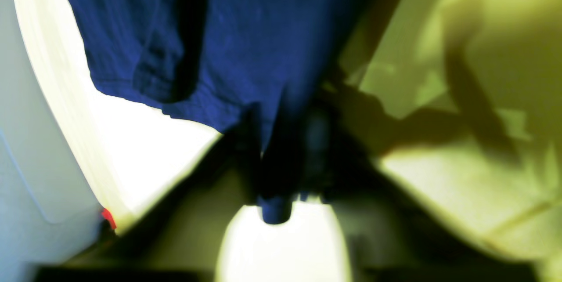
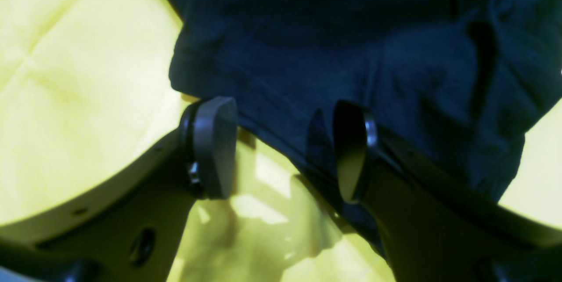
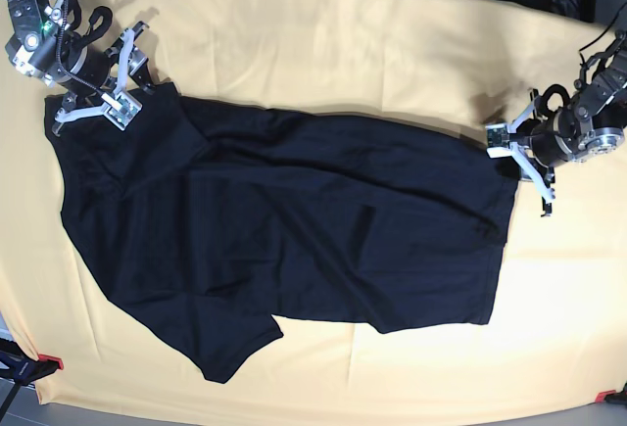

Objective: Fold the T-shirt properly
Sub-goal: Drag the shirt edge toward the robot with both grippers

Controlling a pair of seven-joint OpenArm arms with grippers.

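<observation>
Base view is evenly lit and sharp, no harsh shadows, though the T-shirt (image 3: 294,220) is so dark its folds barely show. Left wrist view is a mess: heavy blur, blown-out white patches low down, long soft shadows across the yellow table cloth (image 1: 483,176). Right wrist view is dimmer and soft, with a greenish cast and glare.

T-shirt (image 3: 284,220): flat on table cloth (image 3: 323,44), spans most of base view's middle.
Left gripper (image 3: 513,148): base view's right, at shirt's right edge.
Right gripper (image 3: 116,81): base view's upper left, at shirt's top-left corner, one finger (image 2: 351,154) over cloth edge.
</observation>
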